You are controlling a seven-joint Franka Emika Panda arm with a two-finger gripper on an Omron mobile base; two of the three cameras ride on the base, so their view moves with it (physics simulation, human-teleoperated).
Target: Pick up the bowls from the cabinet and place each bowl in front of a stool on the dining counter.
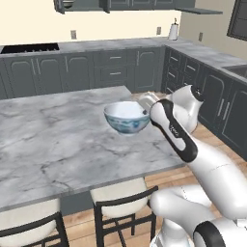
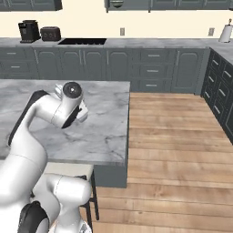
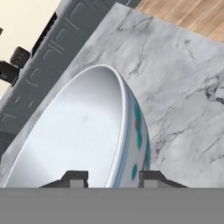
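Gripping the white-and-blue bowl [image 1: 126,117] by its right rim, with the gripper [image 3: 111,178] partly closed: one finger inside the wall, one outside, as the hand view is showing. Holding the bowl over the dining counter [image 1: 58,144], toward its right end, with the foot still well above the marble. Standing below the near edge, two stools [image 1: 121,200], the right one sitting almost directly in line with the bowl.

Judging the step as the set-down of the first bowl, with a second bowl [image 1: 68,4] waiting in the open wall cabinet [image 1: 79,5] at the far left.

Risking a tip on release: pinching a single rim off-centre, so opening while the foot is hanging above the marble could be letting the bowl drop, rock or roll. Risking a drag too: withdrawing with the inner finger catching the wall could be pulling the bowl rightward, toward the counter's right edge. Risking a poor placement as well: sitting rather far from the near edge, the bowl may not be counting as in front of the stool.
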